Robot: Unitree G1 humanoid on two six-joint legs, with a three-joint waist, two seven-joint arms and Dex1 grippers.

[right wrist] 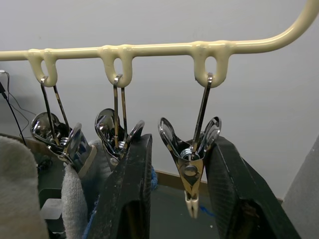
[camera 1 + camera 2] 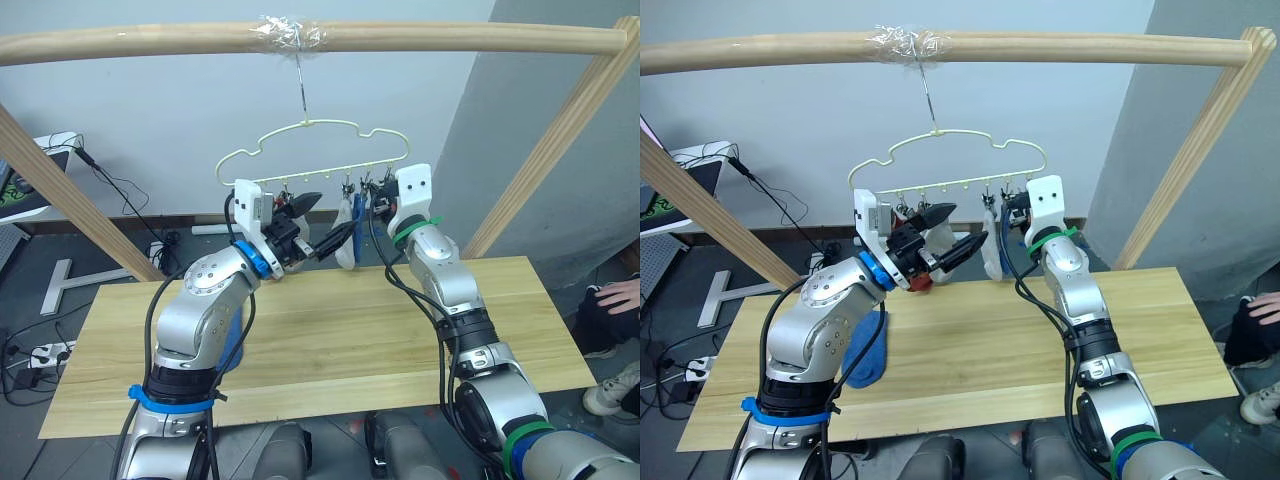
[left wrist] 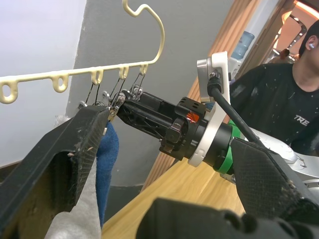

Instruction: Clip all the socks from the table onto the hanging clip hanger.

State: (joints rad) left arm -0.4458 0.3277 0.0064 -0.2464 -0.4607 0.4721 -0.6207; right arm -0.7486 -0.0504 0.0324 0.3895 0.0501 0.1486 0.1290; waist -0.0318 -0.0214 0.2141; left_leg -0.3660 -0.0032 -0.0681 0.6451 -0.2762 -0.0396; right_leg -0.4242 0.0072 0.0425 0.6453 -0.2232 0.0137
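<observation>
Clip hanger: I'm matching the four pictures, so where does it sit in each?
Left eye: clip hanger hangs centre, under the pole.
Right eye: likewise.
Left wrist: its bar ends above the right gripper.
Right wrist: its bar spans above the fingers.
Shared landmark: the right gripper at the end clip.

Head eyes overlook table (image 2: 330,330); wrists near hanger (image 1: 149,50)

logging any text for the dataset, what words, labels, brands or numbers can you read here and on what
"TRE" in white on the black t-shirt of the person seen in the left wrist view; the rest of the word is cut off at the picture's edge.
Green marks on the screen at the robot's far left: too small to read.
No readable text on the clip hanger, the table, the socks or either claw.
</observation>
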